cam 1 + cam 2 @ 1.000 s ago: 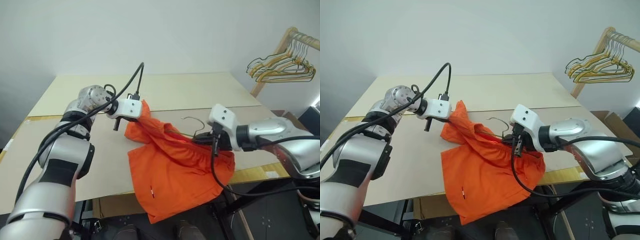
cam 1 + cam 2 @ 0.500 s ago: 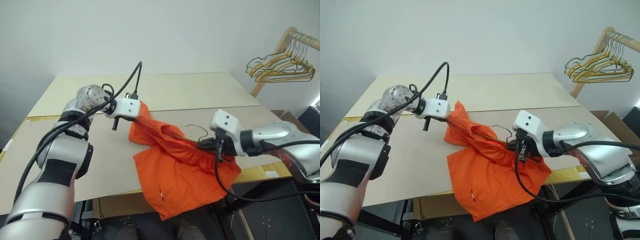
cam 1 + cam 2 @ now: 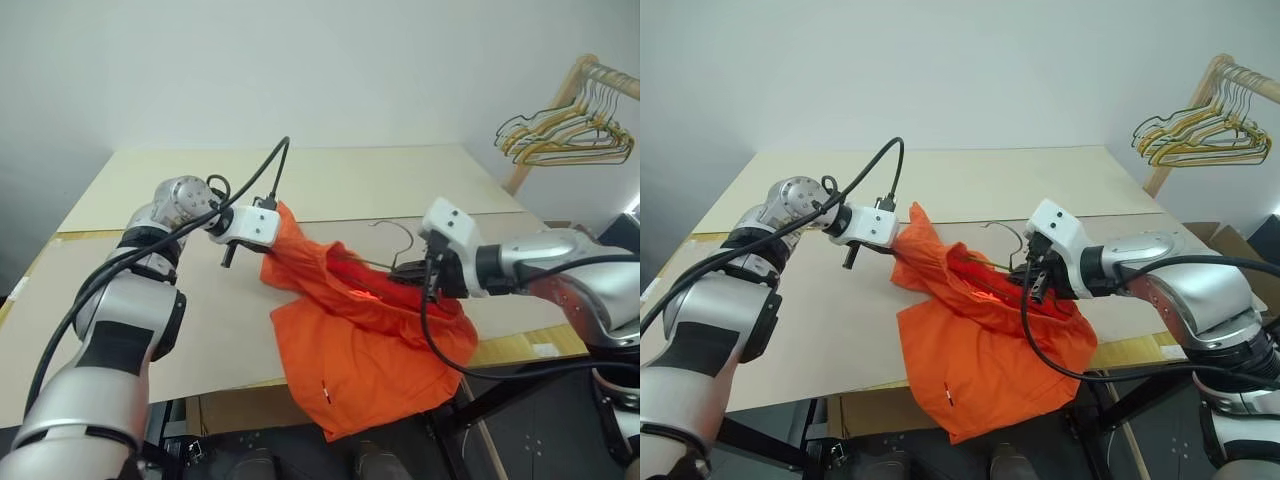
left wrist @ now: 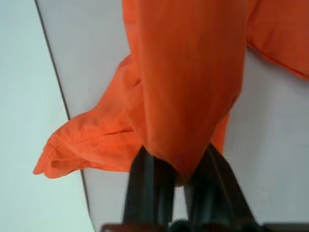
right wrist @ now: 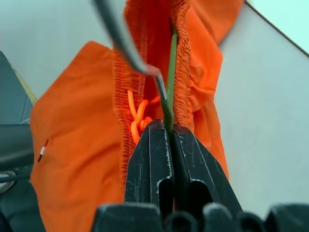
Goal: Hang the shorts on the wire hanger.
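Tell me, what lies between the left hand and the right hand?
The shorts span the gap from the left hand to the right hand, around the wire hanger, seen in both eye views.

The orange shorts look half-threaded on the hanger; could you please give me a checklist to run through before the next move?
1. Right tool shut on the thin grey wire hanger: ok.
2. Left tool has the bright orange fabric shorts between its fingers: ok; firm grip: cannot tell.
3. Hanger wire inside the gathered waistband: ok.
4. Hanger hook free of fabric: ok.
5. Shorts fully supported: not ok, a leg hangs over the beige table edge.
6. Shorts sitting evenly on the hanger: not ok, bunched.
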### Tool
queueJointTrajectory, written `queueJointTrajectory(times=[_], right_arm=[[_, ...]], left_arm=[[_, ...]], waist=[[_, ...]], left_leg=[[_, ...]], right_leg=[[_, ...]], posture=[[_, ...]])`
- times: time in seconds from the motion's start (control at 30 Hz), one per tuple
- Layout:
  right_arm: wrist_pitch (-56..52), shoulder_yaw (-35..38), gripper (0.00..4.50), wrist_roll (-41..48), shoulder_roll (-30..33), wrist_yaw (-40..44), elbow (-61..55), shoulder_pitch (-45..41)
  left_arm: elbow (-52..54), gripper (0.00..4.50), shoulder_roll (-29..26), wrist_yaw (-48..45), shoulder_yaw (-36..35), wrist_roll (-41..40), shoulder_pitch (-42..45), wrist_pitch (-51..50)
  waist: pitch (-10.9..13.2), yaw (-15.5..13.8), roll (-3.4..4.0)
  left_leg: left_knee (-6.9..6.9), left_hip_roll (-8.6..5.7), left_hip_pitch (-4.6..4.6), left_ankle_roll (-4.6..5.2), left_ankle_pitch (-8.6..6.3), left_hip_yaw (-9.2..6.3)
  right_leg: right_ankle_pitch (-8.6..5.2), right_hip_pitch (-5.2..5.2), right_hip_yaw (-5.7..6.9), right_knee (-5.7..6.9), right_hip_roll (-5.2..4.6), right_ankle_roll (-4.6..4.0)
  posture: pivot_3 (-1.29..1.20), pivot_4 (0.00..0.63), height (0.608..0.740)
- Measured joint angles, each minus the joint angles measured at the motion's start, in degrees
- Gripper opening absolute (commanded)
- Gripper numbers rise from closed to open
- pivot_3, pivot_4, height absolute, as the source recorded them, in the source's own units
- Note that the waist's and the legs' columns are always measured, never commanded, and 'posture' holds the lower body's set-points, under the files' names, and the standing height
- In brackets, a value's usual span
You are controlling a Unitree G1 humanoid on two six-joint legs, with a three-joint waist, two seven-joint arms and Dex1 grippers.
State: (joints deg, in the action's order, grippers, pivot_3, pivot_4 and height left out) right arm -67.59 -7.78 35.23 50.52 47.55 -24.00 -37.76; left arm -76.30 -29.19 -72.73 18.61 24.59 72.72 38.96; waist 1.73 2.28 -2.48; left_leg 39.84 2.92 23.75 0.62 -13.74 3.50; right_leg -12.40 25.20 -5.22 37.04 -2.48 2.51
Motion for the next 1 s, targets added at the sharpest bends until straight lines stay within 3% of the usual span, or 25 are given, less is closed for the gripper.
queueJointTrajectory(times=[0.2,0.33,0.43,0.6,0.9,1.0], right_arm=[[-1.3,0.1,0.0,2.5,1.5,2.1,-0.2,-0.4],[-3.1,1.0,0.0,5.1,2.2,3.8,0.1,-3.0],[-3.8,1.5,0.0,6.1,2.7,4.8,1.4,-5.0],[-3.9,1.0,0.0,6.1,2.7,5.0,3.4,-6.2],[-3.9,-0.9,0.0,6.0,2.5,5.0,3.8,-8.4],[-4.1,-1.0,0.0,6.1,2.5,5.0,3.8,-8.9]], left_arm=[[0.0,3.28,-0.2,-0.9,-0.5,-0.6,0.5,-0.2],[1.2,4.46,-0.5,-11.1,-3.5,-6.1,2.5,0.3],[3.1,4.46,-0.4,-18.1,-2.2,-11.7,2.9,2.5],[5.9,4.46,1.3,-19.5,2.0,-19.5,1.4,2.1],[6.6,4.46,7.9,-19.1,1.5,-19.9,1.2,-0.5],[6.6,3.86,8.7,-19.1,1.8,-18.9,1.3,-1.0]], waist=[[0.0,0.1,0.0],[0.0,0.3,0.01],[0.0,0.2,0.01],[0.0,0.2,0.01],[0.0,0.3,0.01],[0.0,0.5,0.01]], left_leg=[[0.01,0.01,-0.01,0.0,0.0,0.0],[0.0,0.01,-0.01,0.0,0.0,0.0],[0.0,0.02,-0.02,0.0,0.0,0.0],[0.02,0.02,-0.01,0.0,0.0,0.0],[0.03,0.01,-0.01,0.01,0.0,0.0],[0.02,0.01,-0.02,0.01,0.0,0.0]], right_leg=[[0.0,0.01,0.0,0.04,0.01,0.0],[0.0,0.03,0.0,0.03,0.01,-0.02],[-0.01,0.03,-0.01,0.04,0.0,-0.02],[-0.01,0.03,-0.02,0.06,-0.01,-0.01],[-0.01,0.03,-0.03,0.05,0.01,0.0],[-0.01,0.03,-0.04,0.05,0.02,-0.01]], posture=[[-0.02,0.0,0.74],[-0.02,0.0,0.74],[-0.02,0.0,0.74],[-0.02,0.0,0.74],[-0.04,0.0,0.74],[-0.04,0.0,0.74]])
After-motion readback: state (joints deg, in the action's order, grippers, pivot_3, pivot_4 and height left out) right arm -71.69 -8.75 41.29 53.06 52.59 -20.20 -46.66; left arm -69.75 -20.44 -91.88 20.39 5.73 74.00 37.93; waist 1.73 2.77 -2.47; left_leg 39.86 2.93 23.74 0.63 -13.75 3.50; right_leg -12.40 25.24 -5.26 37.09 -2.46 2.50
